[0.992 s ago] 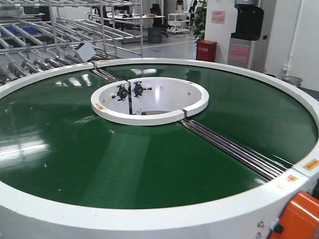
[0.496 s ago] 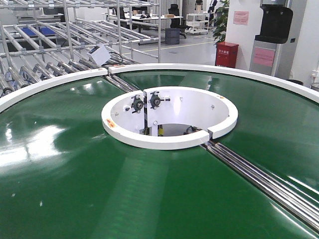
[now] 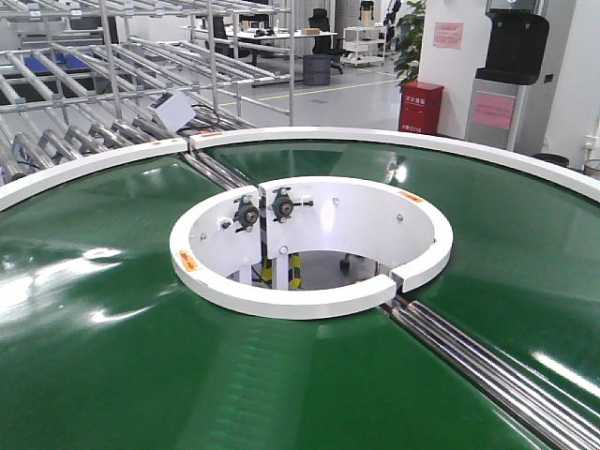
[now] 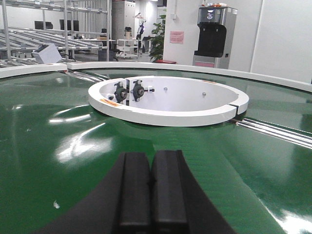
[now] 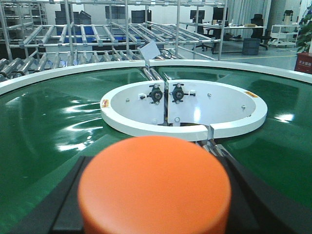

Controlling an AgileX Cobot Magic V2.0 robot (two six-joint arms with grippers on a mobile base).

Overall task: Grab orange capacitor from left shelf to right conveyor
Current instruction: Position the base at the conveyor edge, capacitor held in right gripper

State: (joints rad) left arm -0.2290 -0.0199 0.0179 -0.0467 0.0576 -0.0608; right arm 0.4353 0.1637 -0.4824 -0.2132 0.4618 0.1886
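The orange capacitor (image 5: 154, 187) fills the bottom of the right wrist view, end-on and blurred. My right gripper (image 5: 156, 168) is shut on it, with a black finger (image 5: 66, 209) on each side. It is held above the right conveyor's dark-green belt (image 5: 53, 112), short of the white inner ring (image 5: 146, 129). My left gripper (image 4: 150, 161) is shut and empty, low over the belt (image 4: 58, 146). The front view shows the belt (image 3: 112, 328), the inner ring (image 3: 281, 302) and the outer rim (image 3: 84, 171), but no gripper. The left shelf is out of view.
Bare silver tube-and-roller racks (image 3: 84, 112) stand behind the conveyor, with a grey box (image 3: 175, 110) at their end. Steel rails (image 3: 487, 366) cross the belt at the ring's gap. A red box (image 3: 419, 105) and a dispenser machine (image 3: 511, 56) stand at the back right.
The front view has moved forward over the belt toward the inner ring. The near white rim and an orange shape at lower right have left the frame.
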